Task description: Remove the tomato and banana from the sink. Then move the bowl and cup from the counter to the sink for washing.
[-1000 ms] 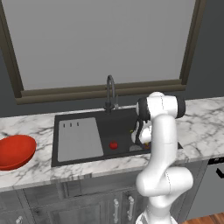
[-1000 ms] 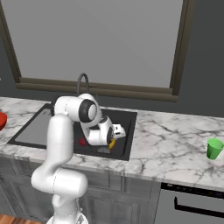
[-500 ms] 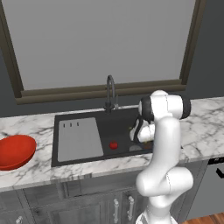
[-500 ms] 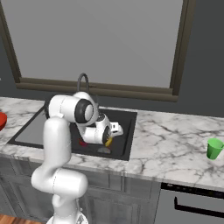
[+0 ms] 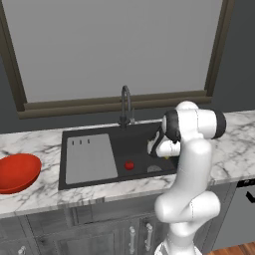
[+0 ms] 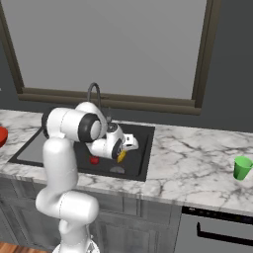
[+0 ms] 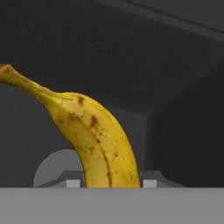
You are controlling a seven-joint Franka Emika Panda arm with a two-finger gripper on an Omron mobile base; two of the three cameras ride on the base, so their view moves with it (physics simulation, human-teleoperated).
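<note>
Over the black sink (image 6: pixel 141 148), the banana (image 7: pixel 98 140) is pinched in the gripper (image 6: pixel 120 154), and it could be bumped on the sink wall and dropped.

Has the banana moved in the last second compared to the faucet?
Yes. In the right base view the banana, held in the gripper, has risen slightly and shifted a little toward the faucet, while the tomato stays on the sink floor.
</note>
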